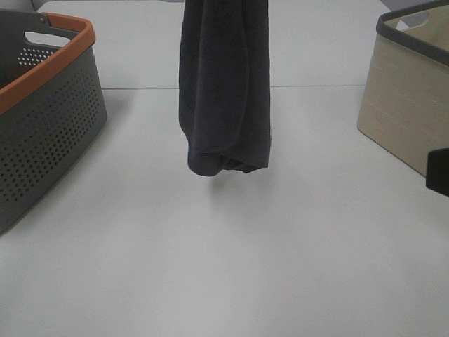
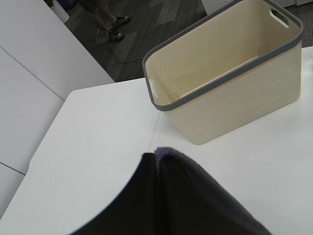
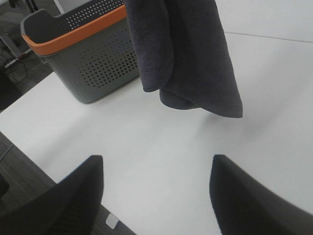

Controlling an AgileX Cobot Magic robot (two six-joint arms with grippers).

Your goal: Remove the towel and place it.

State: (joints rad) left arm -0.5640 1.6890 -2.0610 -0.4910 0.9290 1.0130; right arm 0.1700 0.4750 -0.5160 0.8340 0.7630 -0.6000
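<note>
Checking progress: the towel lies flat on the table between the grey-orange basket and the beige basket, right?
Not flat: the towel hangs down in mid-air, as the exterior high view shows. It is between the grey-orange basket and the beige basket.

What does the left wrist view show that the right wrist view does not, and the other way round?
Only the left wrist view: the cream basket with a grey rim, nothing visible inside. Only the right wrist view: the grey perforated basket with an orange rim, and the right gripper, open. Both: the towel, the white table and the dark floor.
</note>
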